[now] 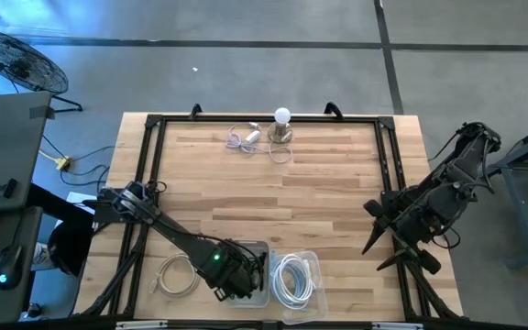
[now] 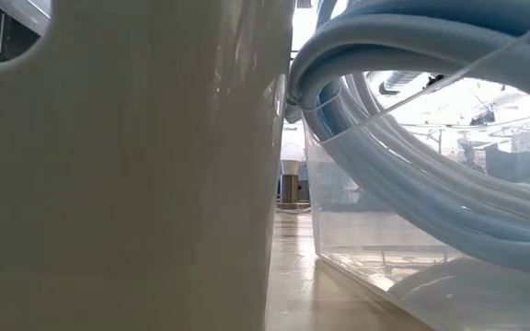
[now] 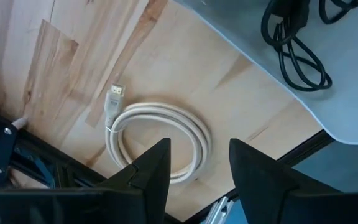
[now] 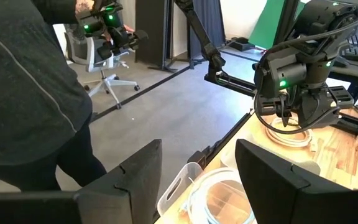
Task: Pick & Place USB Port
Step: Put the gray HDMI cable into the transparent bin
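Near the table's front edge: 2 bins side by side, used as the landmark below.
Left bin (image 1: 262,247): holds a dark cable (image 3: 294,37), mostly hidden in the high view by the left arm.
Right bin (image 1: 310,259): holds a coiled light-blue and white cable (image 1: 291,278).
USB cable (image 1: 178,277): white coil lying flat on the wood just left of the left bin, plug end (image 3: 115,94) free on the table, touching neither bin.
Left gripper (image 1: 232,284): over the near left edge of the left bin, beside the USB cable; fingers (image 3: 151,168) spread apart with nothing between them.
Right gripper (image 1: 374,238): well right of both bins, at the table's right rail; fingers (image 4: 143,163) spread apart, holding nothing.
Far edge of table, opposite the bins: a light bulb (image 1: 282,116) on a small stand, with a thin cable (image 1: 243,139) beside it.
Beyond the table: a person in a dark top (image 4: 23,81).
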